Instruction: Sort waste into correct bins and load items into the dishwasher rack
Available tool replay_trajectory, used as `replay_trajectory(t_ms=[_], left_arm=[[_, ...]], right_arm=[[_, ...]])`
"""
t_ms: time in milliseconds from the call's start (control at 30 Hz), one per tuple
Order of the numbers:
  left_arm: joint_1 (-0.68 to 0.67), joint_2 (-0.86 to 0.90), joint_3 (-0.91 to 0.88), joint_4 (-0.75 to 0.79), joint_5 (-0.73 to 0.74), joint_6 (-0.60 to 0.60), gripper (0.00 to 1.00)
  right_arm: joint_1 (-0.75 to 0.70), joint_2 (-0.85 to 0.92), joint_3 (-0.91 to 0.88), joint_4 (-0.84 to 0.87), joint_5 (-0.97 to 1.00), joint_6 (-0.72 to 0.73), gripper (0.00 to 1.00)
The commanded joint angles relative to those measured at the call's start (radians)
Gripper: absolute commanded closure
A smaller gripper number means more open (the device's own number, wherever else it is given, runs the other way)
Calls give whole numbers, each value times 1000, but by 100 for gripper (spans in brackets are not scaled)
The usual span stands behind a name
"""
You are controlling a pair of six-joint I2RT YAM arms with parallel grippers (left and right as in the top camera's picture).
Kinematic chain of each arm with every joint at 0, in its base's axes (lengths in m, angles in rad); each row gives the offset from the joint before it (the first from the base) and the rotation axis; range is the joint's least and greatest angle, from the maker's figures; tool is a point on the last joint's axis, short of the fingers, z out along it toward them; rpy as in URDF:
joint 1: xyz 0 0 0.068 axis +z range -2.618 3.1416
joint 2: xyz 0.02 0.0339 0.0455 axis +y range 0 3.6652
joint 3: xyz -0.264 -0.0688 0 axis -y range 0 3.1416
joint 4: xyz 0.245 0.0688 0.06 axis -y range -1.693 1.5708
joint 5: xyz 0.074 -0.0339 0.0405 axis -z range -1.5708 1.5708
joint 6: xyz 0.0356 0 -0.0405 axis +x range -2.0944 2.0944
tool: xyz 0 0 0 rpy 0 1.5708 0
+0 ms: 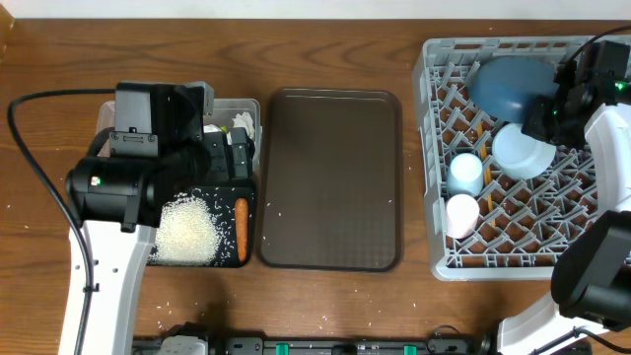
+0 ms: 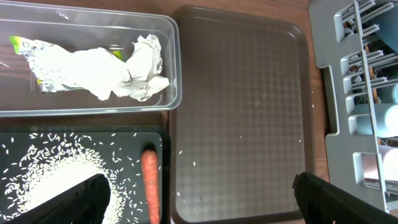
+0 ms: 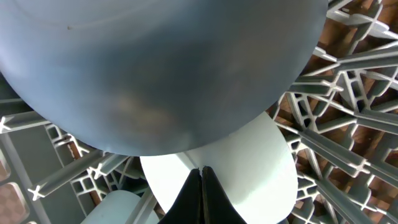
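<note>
The grey dishwasher rack (image 1: 513,44) at the right holds a dark blue dish (image 1: 508,84), a light blue bowl (image 1: 523,150), a light blue cup (image 1: 465,170) and a pale pink cup (image 1: 461,212). My right gripper (image 3: 201,169) is shut and empty, its tips just over the bowl (image 3: 249,168) below the dish (image 3: 161,68). At the left, the clear tub (image 2: 174,62) holds crumpled tissue (image 2: 118,71) and a green-and-yellow wrapper (image 2: 25,46). The black tray (image 2: 81,132) holds rice (image 2: 43,180) and a carrot (image 2: 150,180). My left gripper (image 2: 199,186) hangs open above them.
A large dark brown serving tray (image 1: 330,177) lies between the bins and the rack, with a few stray rice grains on it. Some grains are scattered on the wooden table (image 1: 187,301) near the front edge. A black cable (image 1: 30,148) loops at the left.
</note>
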Motion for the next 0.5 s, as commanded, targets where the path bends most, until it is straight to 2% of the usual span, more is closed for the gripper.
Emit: replay_trajectory(t_ms=[0,133,267,467], left_arm=[[5,1,2,-1,-10,-2,3],[5,1,2,-1,-10,-2,3],[5,1,2,-1,-10,-2,4],[5,1,2,-1,-10,-2,3]], right_arm=[[-11,-11,-6,-19,-47,24,99],[-14,-57,30,-11,-165,-6,99],[-14,-94,36,19,-116,-6,99],[-14,-60,13,5,-80,-5,99]])
